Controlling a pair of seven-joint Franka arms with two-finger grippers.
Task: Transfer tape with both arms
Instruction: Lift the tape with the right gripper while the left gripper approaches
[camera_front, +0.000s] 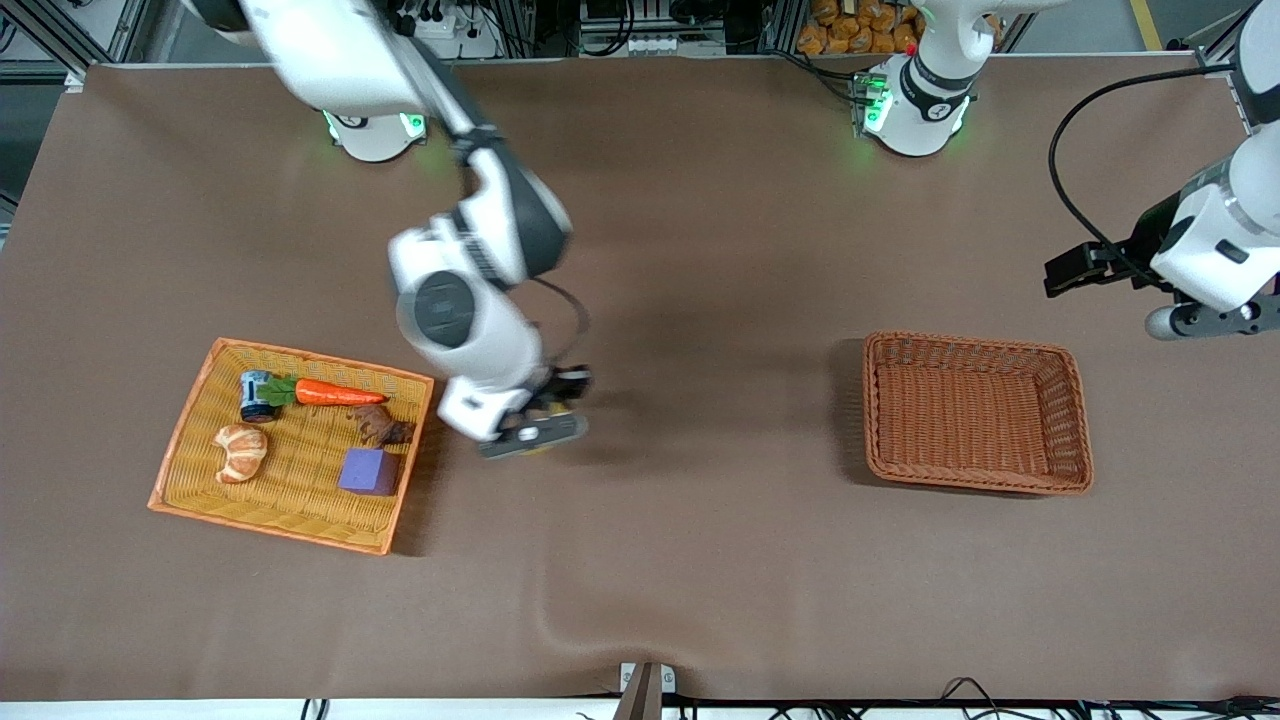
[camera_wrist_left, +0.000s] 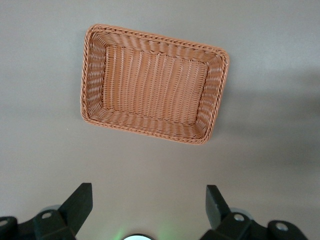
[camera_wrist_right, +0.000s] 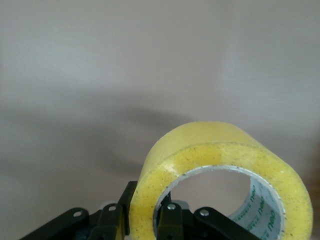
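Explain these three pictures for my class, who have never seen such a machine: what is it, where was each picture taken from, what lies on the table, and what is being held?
Two white robot arms stand at a brown table, each ending in a two-finger gripper. The large picture comes from a high camera facing them. The other two come from cameras on the arms' wrists.

The right gripper is shut on the tape, a yellow roll, its fingers pinching the roll's wall; it is over bare table beside the yellow basket. That basket holds a carrot, a croissant, a purple cube, a small brown figure and a small blue-and-white thing.

The left gripper waits open, above the table near the empty brown basket at its end.
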